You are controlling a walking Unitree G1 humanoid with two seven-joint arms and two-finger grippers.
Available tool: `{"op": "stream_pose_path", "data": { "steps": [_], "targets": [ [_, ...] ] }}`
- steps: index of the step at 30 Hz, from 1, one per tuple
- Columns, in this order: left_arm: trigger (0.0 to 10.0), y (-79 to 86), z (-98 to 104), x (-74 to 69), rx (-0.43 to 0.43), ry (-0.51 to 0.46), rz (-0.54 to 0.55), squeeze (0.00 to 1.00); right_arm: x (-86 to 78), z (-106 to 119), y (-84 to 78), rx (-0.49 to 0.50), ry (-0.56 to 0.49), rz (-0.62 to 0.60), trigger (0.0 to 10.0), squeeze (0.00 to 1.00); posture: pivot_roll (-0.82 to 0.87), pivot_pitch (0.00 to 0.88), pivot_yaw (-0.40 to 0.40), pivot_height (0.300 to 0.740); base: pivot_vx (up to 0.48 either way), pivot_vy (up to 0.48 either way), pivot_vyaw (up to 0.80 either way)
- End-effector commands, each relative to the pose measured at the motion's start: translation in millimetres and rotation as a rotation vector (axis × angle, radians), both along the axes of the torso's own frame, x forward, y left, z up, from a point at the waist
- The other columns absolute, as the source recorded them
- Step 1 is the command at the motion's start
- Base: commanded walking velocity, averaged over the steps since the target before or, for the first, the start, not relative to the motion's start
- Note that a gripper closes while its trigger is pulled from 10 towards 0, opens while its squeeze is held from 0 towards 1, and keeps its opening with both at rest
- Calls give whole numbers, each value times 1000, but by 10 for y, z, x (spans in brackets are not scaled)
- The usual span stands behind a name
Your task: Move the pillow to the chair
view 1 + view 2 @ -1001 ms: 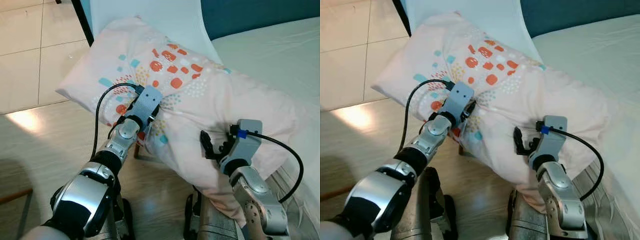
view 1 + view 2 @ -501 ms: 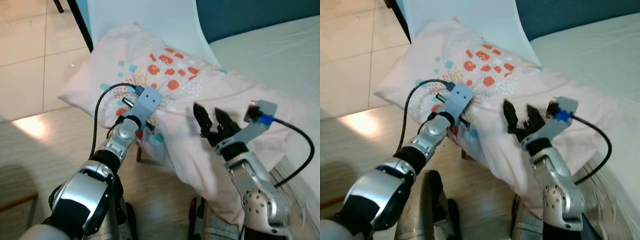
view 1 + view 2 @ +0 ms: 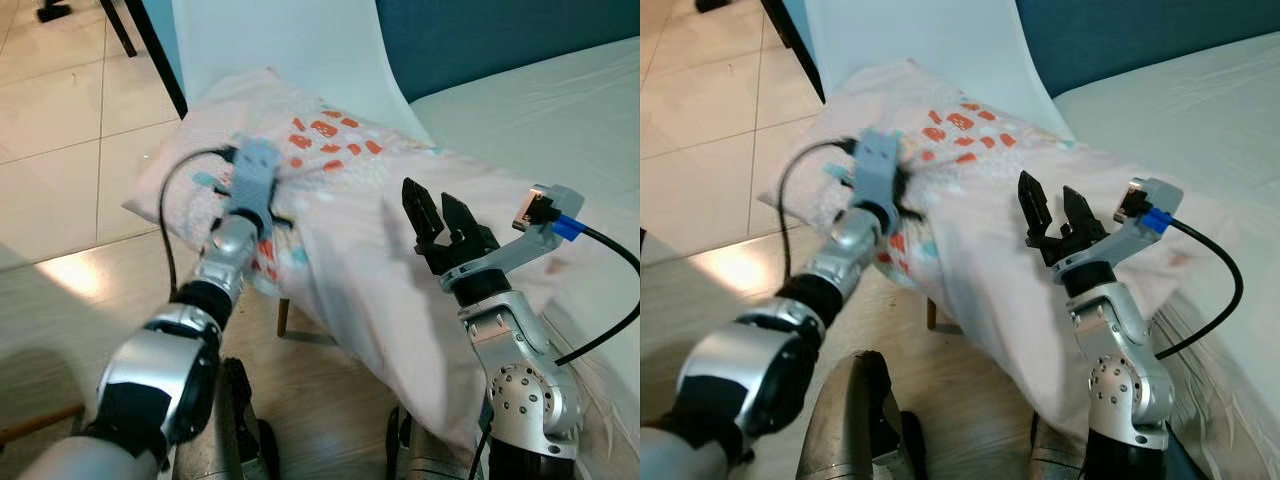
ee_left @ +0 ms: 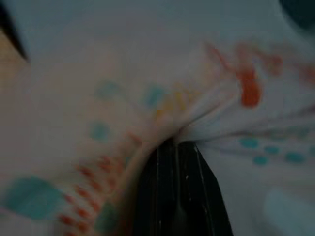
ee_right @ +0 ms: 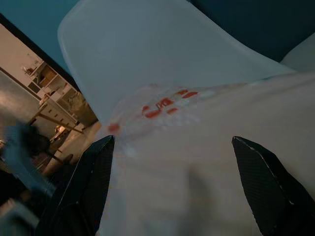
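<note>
Soft pale-pink pillow w/ orange and teal print [image 3: 340,200] lies across the seat of the white moulded plastic chair [image 3: 290,45], its near end sagging off toward the pale bed [image 3: 540,120] and wooden floor [image 3: 60,300]. Left gripper [image 3: 258,200] has its fingers [image 4: 177,191] closed on a pinch of printed fabric; right gripper [image 3: 437,213] hovers above the pillow, fingers spread wide, holding nothing. Risk, judging by the overhang: if the left lets go now, the unsupported end's weight could drag the pillow off the seat.

Left pincer [image 3: 268,206] pinched closed; right pincer [image 3: 432,208] raised, fingers spread
</note>
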State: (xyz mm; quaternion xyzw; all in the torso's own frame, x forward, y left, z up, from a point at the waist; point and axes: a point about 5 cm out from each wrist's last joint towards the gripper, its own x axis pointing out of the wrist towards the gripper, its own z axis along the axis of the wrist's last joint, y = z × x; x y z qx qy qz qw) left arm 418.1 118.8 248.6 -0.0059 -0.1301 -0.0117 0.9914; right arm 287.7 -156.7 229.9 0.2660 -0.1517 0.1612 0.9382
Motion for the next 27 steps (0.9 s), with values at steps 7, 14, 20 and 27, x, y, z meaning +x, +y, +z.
{"op": "stream_pose_path", "data": {
  "steps": [7,14,20,27],
  "targets": [
    [0,172,263,-4,-132,-106,92,0,10,-55,156,-63,15,88,10000,0,-110,243,132,544,0,0,0],
    [0,17,120,-11,-160,-55,48,0,-249,-321,550,-284,182,482,10000,0,-121,246,134,544,0,0,0],
    [0,-74,109,-18,-159,-52,21,0,-596,-446,691,-451,221,758,10000,0,-121,244,132,544,0,0,0],
    [0,-193,92,-33,-161,-49,-16,0,-858,-539,324,-652,375,883,10000,0,-134,242,125,544,0,0,0]
  ]
}}
